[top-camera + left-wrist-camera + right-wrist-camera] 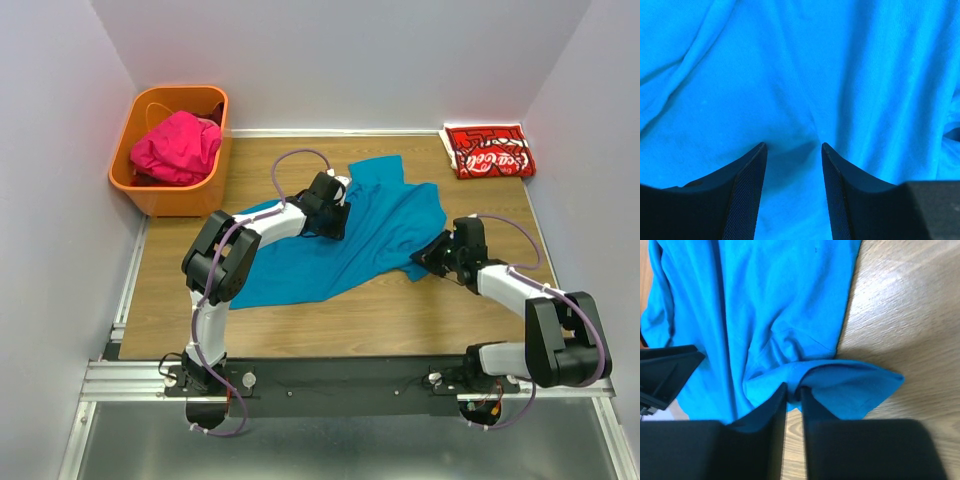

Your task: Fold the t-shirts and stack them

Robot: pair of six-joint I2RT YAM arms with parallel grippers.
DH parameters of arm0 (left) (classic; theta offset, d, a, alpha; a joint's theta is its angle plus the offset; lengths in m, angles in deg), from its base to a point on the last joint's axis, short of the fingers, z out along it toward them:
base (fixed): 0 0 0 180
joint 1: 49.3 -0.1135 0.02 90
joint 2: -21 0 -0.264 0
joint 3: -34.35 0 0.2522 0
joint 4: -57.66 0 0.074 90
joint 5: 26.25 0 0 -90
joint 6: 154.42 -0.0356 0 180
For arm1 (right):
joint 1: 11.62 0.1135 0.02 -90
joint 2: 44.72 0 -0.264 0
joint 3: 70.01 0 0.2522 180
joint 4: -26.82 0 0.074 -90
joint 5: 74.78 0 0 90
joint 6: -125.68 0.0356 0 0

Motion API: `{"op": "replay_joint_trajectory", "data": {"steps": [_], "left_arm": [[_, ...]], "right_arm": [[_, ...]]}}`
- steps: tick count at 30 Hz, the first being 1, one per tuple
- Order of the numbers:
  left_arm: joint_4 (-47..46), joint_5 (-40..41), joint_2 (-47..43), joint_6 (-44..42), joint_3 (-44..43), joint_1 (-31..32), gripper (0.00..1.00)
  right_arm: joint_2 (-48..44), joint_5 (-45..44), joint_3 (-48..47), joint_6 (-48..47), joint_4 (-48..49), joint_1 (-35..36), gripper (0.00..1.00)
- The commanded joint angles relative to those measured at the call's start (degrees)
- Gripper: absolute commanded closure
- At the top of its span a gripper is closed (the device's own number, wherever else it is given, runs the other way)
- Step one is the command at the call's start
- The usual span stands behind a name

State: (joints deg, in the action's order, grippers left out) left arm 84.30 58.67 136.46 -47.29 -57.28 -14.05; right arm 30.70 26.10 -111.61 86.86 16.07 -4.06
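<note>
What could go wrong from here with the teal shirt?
1. The right end effector seems to pinch only a thin folded edge of the teal t-shirt; it could slip out when pulled.
2. The left end effector stands open over wrinkled cloth mid-shirt; closing there may grab several layers and bunch the fold.

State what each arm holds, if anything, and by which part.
The right gripper pinches the teal-blue t-shirt by a folded flap at its edge. The left gripper holds nothing; its fingers stand apart over the cloth.
</note>
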Motion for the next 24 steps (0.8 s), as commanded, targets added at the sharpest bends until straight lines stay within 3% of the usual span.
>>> {"op": "replay_joint_trajectory", "data": {"steps": [1,3,5,7,13,20,23,24], "left_arm": [[-0.4,0.51,0.82,-0.87,-0.27,0.0,0.44],[-0.23,0.6,0.91,-0.78,-0.36,0.0,0.44],[-0.23,0.6,0.91,-0.78,-0.27,0.0,0.44],[-0.23,0.86,0.91,-0.95,-0.27,-0.09,0.44],[0.12,1.65,1.08,-1.13,-0.8,-0.09,0.44],[0.39,2.27,1.61,-1.22,-0.88,0.0,0.44],[0.74,2.53,2.48,-1.22,-1.23,0.0,0.44],[1.0,2.62,2.84,-1.3,-1.5,0.0,0.44]], "right_arm": [[1.13,-2.35,0.77,-0.9,1.56,0.27,0.85],[1.22,-1.65,0.24,-1.17,1.39,0.27,0.96],[0.61,1.32,-0.11,-1.78,1.13,0.27,1.0],[-0.88,4.23,-1.34,-2.92,0.17,0.27,1.0],[-3.34,18.01,-6.7,-9.07,-18.08,0.18,0.99],[0.24,35.41,-2.85,-22.16,-34.79,0.97,0.99],[1.49,36.15,-2.75,-28.4,-40.86,3.43,0.99],[1.4,36.58,-3.19,-29.28,-41.5,4.3,0.9]]}}
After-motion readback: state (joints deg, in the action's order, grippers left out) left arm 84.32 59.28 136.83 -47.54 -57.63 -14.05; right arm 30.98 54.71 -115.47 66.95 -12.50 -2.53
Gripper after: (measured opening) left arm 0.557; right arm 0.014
